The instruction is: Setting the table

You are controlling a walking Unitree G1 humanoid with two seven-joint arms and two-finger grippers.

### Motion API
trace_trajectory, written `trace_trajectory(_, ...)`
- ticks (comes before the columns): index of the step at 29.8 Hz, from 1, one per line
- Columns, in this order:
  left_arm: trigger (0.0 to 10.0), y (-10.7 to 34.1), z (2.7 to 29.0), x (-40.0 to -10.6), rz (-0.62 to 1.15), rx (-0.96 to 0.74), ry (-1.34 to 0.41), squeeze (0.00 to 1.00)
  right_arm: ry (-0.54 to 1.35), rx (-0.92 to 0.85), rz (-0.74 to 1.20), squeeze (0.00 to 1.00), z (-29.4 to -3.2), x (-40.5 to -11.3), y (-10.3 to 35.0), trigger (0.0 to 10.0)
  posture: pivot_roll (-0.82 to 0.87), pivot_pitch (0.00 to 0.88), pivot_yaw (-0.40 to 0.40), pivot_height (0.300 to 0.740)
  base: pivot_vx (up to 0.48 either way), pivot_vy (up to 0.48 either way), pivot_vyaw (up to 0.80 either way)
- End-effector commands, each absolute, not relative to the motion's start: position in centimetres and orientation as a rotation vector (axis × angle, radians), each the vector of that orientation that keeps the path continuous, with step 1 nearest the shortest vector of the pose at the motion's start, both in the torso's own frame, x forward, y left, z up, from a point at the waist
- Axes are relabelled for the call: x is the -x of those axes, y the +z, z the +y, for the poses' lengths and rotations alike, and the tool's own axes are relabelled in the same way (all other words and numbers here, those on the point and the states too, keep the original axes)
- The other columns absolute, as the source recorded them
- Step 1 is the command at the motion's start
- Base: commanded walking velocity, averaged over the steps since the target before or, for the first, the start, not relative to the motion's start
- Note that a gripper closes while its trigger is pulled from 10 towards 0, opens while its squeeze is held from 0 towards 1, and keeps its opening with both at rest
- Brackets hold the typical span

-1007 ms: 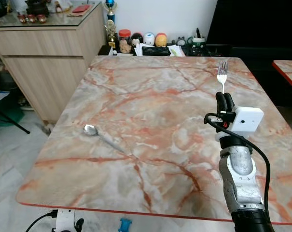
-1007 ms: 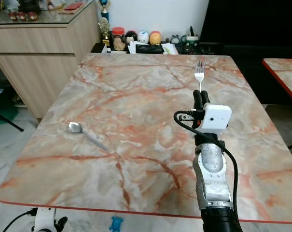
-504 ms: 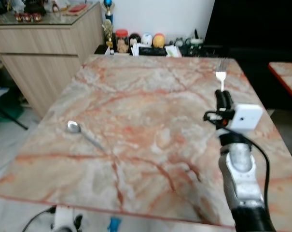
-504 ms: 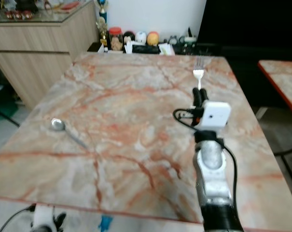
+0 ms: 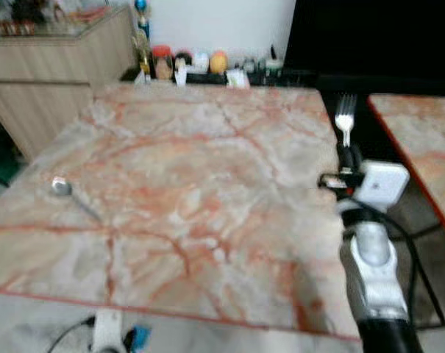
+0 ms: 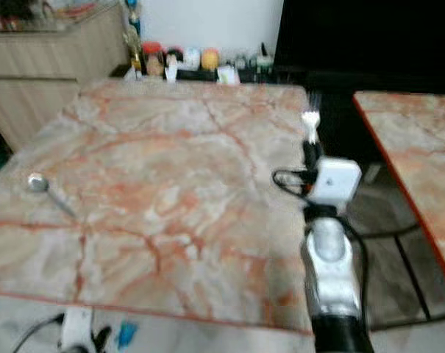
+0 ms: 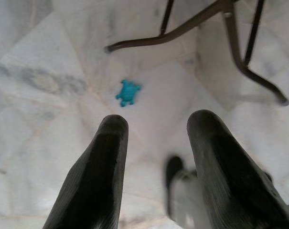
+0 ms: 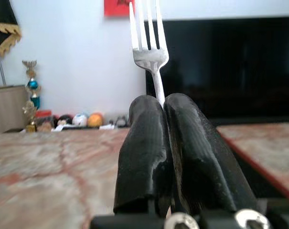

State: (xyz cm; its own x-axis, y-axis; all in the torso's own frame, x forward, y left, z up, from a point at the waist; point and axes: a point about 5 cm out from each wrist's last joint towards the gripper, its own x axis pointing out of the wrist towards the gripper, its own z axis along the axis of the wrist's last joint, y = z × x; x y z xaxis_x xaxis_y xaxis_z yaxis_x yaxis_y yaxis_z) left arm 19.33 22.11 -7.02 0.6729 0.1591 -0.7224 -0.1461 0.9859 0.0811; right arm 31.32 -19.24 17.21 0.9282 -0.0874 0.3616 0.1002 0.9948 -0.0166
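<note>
While the marble dining table (image 5: 193,184) spreads out to the left of its fingers, the right gripper (image 5: 349,156) hovers at the table's right edge, pinching a fork (image 5: 345,118) that stands upright, tines above the fingertips. A spoon (image 5: 73,197), somewhat blurred, lies well apart near the table's left edge. Above white floor tiles, the left gripper (image 7: 156,143) hangs with fingers spread, a small blue toy (image 7: 128,92) beyond their tips.

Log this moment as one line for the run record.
right hand: shut on fork, tines up, near table right edge | spoon: on table, left side | left hand: open, idle over floor
</note>
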Motion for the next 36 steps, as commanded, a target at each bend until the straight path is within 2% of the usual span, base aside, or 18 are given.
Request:
trace_trajectory(1, 10.0, -7.05, 22.82, -19.0, 0.825, -0.028, 0.187, 0.0, -0.077, 0.023, -0.404, 0.0, -18.47, -31.45, 18.08, 10.0, 0.04, 0.008, 0.0, 0.74, 0.0, -0.398, 0.0)
trace_trajectory(36, 10.0, -7.08, 22.38, -19.19, 0.83, -0.035, 0.161, 0.0, -0.085, 0.025, -0.432, 0.0, -18.42, -31.44, 18.81, 10.0, 0.03, 0.0, 0.011, 0.74, 0.0, -0.396, 0.0)
